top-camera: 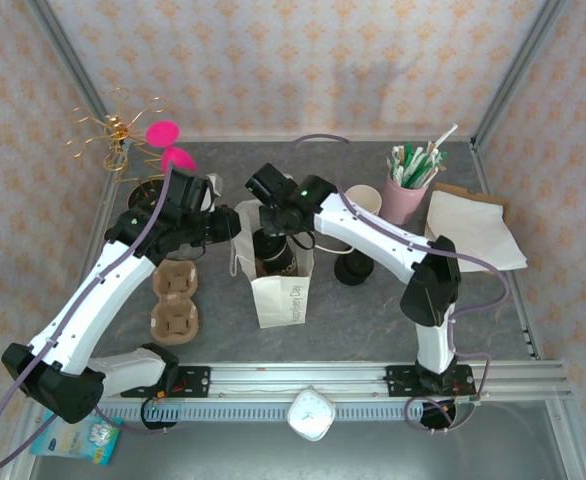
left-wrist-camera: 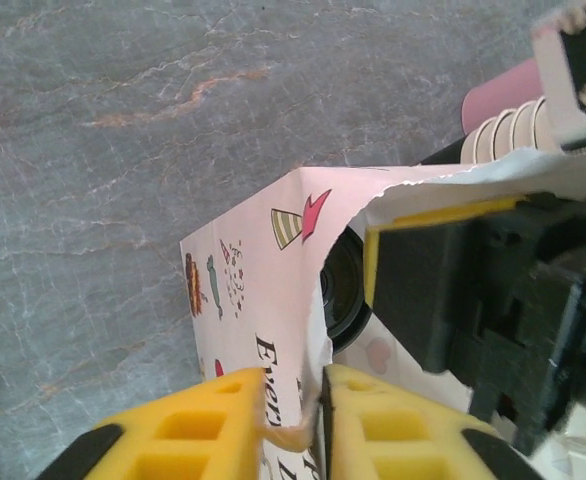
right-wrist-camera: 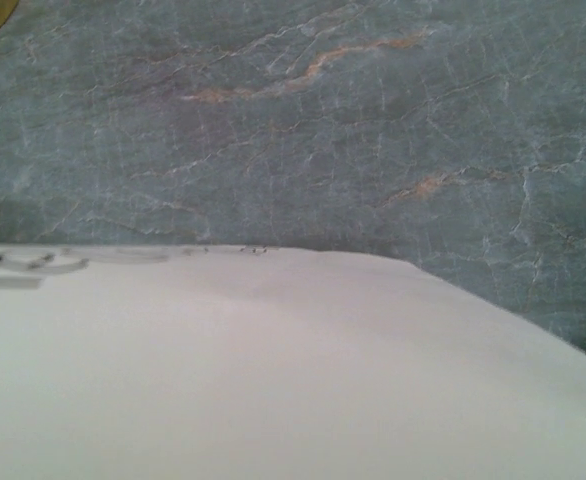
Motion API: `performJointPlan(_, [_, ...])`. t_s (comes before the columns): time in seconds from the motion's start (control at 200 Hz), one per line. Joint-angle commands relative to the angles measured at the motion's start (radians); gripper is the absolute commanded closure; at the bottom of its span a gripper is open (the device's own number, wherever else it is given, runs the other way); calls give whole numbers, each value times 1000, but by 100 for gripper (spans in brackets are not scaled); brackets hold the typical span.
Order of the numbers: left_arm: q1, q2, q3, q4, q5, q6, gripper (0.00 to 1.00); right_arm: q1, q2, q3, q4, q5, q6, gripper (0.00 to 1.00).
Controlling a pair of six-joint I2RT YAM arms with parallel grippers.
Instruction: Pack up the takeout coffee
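Left gripper (left-wrist-camera: 293, 428) is opening around the paper bag (left-wrist-camera: 258, 290) rim, mouth open. Takeout coffee (left-wrist-camera: 341, 290) is inside the bag beside the right gripper (top-camera: 276, 240); I cannot tell how its jaws stand. I would lower vertically and release only once the cup is seated.

The paper bag (left-wrist-camera: 243, 270) carries black lettering that begins "Ever", with the rest cut off at the frame edge; in the top view its side print is too small to read.
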Motion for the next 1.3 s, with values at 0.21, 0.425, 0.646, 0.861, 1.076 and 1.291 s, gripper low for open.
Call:
performJointPlan(0.21, [9, -20, 57, -61, -21, 18, 61, 16, -156, 1, 32, -69, -7, 75])
performJointPlan(0.425, [9, -68, 57, -39, -7, 5, 54, 19, -229, 33, 63, -51, 24, 75])
performJointPlan(0.646, [10, -76, 94, 2, 27, -5, 45, -2, -244, 149, 46, 20, 57, 65])
performJointPlan(0.861, [10, -48, 205, 30, 11, -8, 39, -158, -269, 226, -9, 32, 137, 54])
performJointPlan(1.076, [9, 46, 350, 63, 11, -6, 34, -398, -281, 222, -121, 35, 116, 46])
performJointPlan(1.291, [9, 117, 411, 123, 20, -9, 32, -539, -229, 201, -208, 104, -12, 40])
